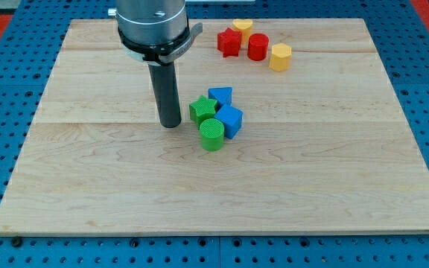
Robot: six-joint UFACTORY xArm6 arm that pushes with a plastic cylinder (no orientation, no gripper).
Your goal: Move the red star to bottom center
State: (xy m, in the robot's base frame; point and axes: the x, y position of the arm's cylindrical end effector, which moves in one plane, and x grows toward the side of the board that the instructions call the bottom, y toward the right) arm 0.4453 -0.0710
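Resting on the counter (88,186) beside the green star (202,109); gripless tool (170,124), red star (229,43) far and right.

Eight blocks are carried by the wooden surface (125,193): four far right, four near the middle.
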